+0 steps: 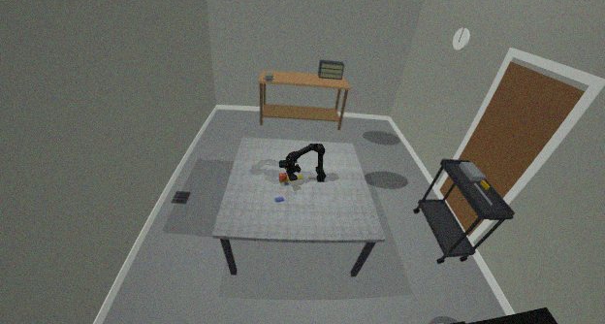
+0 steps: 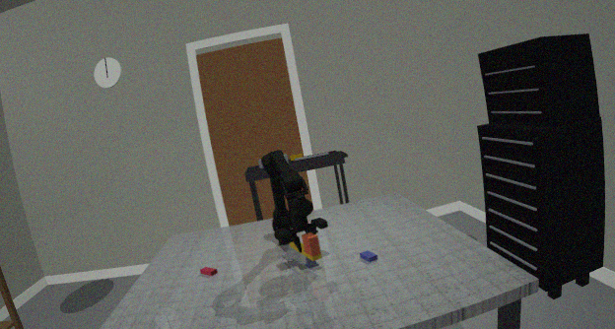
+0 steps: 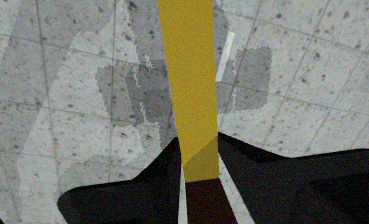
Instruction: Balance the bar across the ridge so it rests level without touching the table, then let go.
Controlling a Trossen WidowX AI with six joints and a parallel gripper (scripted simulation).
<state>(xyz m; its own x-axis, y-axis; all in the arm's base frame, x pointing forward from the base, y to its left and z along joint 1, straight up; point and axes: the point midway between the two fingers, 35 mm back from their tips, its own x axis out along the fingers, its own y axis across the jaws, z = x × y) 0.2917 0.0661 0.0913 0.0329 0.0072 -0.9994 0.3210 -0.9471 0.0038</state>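
The gripper has its 2 jaws clamped on the yellow bar. In the exterior view, 1 orange block stands at the bar's near end, above the small blue-gray ridge. Contact between bar and ridge, and whether the bar is level, cannot be determined. On the table, in the exterior view, 1 blue block lies to the right of the bar; 1 red block lies well apart, to the left. Beyond the table's far side is 1 dark cart.
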